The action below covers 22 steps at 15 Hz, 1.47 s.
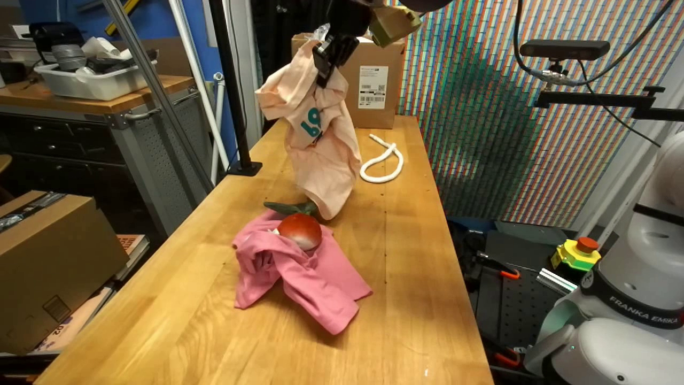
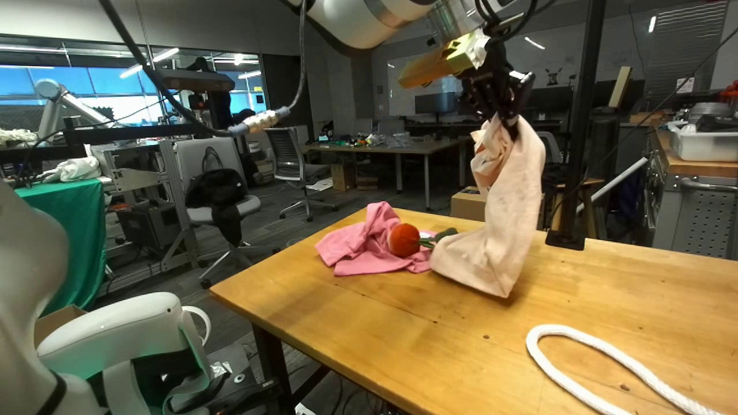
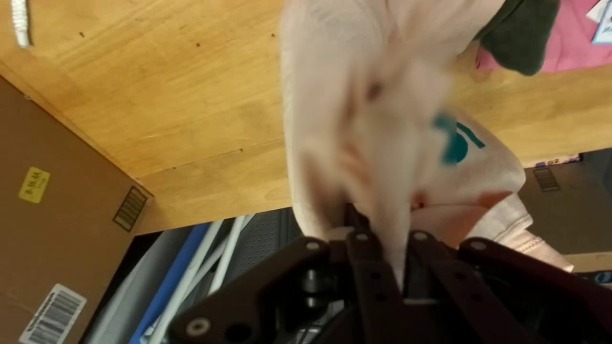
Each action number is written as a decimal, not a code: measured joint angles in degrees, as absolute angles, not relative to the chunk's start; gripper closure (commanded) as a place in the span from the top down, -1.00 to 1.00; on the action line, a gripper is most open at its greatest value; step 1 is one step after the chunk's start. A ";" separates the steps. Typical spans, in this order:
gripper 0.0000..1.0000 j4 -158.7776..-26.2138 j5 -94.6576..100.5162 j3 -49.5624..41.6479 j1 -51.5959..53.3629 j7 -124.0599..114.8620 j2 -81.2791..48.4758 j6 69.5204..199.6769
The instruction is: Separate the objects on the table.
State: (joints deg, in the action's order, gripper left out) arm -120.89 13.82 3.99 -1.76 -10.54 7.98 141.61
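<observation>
Pointing down above the table [image 2: 438,340], the jaws pinch peach cloth [image 2: 510,213].

Pink cloth [image 1: 326,294], rope [image 1: 401,160], box [image 1: 374,116] on table [image 1: 422,305]

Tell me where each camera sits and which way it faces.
In an exterior view: near the pink garment, facing along the tabletop toward a cardboard box; Franka links and end effector show.
In an exterior view: near the white rope, facing diagonally toward the pink garment; Franka links and end effector show.
Wrist view: wrist-mounted, facing down past the end effector at the peach garment; no other robot part shows.
Both exterior views share peach garment, pink garment and white rope, from roughly opposite ends.
</observation>
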 measured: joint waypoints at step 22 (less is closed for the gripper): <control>-0.96 -89.68 7.84 -3.14 -2.71 -26.16 -11.75 132.86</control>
